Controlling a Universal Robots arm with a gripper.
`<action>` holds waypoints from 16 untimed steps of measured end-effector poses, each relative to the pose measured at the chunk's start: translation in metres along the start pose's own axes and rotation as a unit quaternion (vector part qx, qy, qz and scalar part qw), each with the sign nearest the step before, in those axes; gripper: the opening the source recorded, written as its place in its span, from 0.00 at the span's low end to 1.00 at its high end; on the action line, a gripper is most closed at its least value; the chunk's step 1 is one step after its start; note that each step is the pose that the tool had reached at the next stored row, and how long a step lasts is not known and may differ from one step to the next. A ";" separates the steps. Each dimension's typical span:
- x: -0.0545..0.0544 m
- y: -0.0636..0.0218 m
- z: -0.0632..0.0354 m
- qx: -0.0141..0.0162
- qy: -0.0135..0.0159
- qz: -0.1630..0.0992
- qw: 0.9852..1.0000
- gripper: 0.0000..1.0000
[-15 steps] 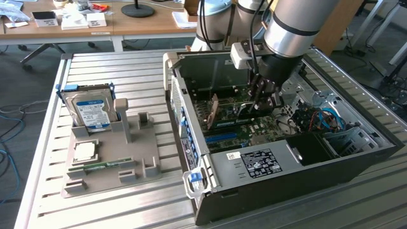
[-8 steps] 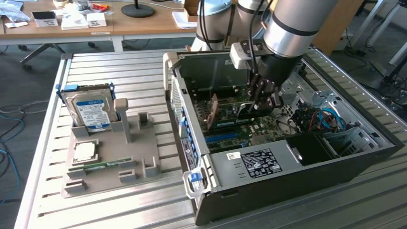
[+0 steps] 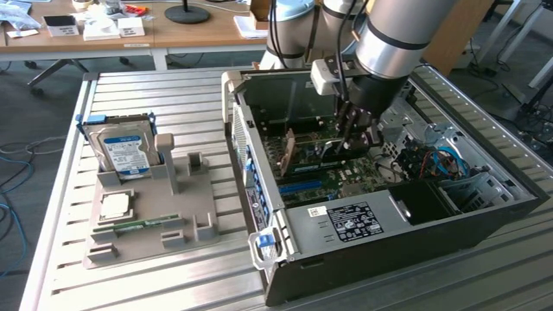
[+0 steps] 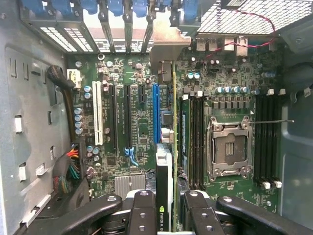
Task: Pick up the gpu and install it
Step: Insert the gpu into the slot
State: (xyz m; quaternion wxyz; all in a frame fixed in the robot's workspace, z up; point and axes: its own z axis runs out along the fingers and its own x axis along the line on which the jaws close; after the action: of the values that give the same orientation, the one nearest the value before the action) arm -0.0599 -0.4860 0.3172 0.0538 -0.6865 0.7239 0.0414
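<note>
While the gripper [image 3: 354,133] hangs inside the open computer case [image 3: 389,259], it clamps the graphics card [image 3: 328,152] upright over the main board. A hard drive [image 3: 128,149] stands well apart on the tray at the exterior view's left.

In the wrist view, the graphics card [image 4: 165,171] runs edge-on between the fingers [image 4: 144,213], just beside the blue slot [image 4: 155,112]. This looks like the installing step. Seating calls for the card's edge to meet its slot, clear of the memory slots [image 4: 195,142] nearby.

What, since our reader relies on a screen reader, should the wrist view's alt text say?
The pincer grips the gpu edge-on over a green motherboard inside an open computer case, the card's edge running beside the blue slot. An empty processor socket and memory slots lie to one side.
</note>
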 end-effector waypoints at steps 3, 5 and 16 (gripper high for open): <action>-0.001 0.0001 0.0005 0.000 0.003 -0.001 1.000 0.27; -0.001 0.0002 0.0005 0.000 0.003 -0.001 1.000 0.27; 0.000 0.0004 0.0103 0.000 0.003 -0.001 1.000 0.27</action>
State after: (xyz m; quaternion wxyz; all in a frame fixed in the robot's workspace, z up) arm -0.0602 -0.4848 0.3069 0.0521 -0.6872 0.7236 0.0395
